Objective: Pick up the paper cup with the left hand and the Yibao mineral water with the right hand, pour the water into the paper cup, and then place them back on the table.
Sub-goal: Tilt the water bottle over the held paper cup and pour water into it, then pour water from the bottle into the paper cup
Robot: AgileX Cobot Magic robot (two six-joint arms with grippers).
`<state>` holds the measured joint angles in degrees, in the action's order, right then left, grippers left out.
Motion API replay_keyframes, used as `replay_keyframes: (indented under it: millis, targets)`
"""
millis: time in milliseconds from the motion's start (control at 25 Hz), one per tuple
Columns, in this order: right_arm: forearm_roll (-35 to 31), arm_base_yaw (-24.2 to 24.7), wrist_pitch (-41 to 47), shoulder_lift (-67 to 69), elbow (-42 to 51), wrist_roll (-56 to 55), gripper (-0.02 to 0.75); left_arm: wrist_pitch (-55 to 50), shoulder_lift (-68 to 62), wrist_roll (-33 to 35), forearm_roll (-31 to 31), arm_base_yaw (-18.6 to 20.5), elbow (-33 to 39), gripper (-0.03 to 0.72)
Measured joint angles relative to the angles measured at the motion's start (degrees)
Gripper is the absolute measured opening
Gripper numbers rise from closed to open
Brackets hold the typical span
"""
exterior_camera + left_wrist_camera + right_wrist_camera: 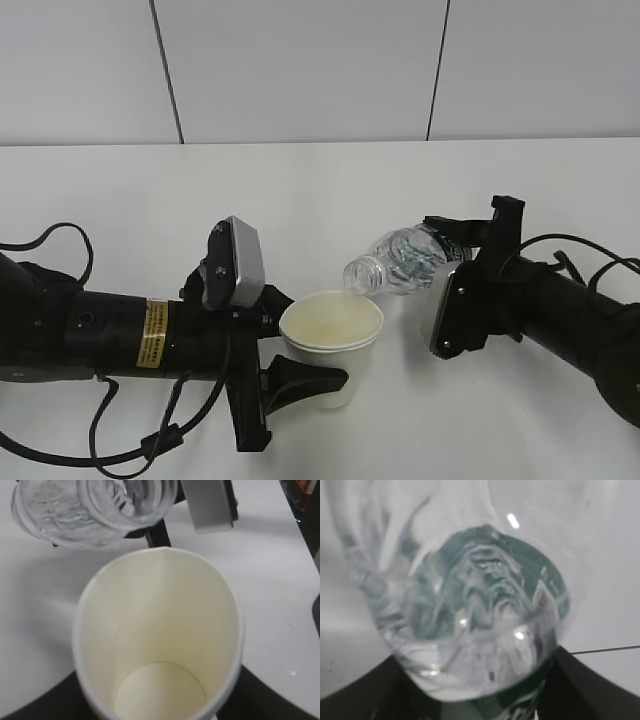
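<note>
My left gripper point(315, 342) is shut on the paper cup point(332, 340), held upright just above the white table point(300, 190). In the left wrist view the cup point(160, 630) fills the frame between the black fingers point(30, 705), and its inside looks dry. My right gripper point(465, 235) is shut on the Yibao mineral water point(400, 262), which is tilted almost level. Its open mouth points left and sits just above the cup's far rim. The bottle's mouth shows in the left wrist view point(125, 500). In the right wrist view the bottle point(470, 605) fills the frame, with the green label at its lower edge. No stream of water shows.
A white panelled wall point(300, 70) with dark seams stands behind the table. Black cables point(60, 240) loop by both arms. The right arm's grey camera box point(207, 505) shows behind the bottle in the left wrist view.
</note>
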<state>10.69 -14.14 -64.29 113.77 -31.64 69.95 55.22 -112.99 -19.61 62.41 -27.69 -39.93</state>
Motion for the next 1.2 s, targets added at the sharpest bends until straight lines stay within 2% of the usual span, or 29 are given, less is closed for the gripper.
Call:
replay_keyframes:
  millis: [1200]
  targets:
    - [0.10, 0.00, 0.10, -2.76, -2.11, 10.08, 0.416, 1.56, 0.00, -0.02, -0.99, 0.00, 0.00, 0.420]
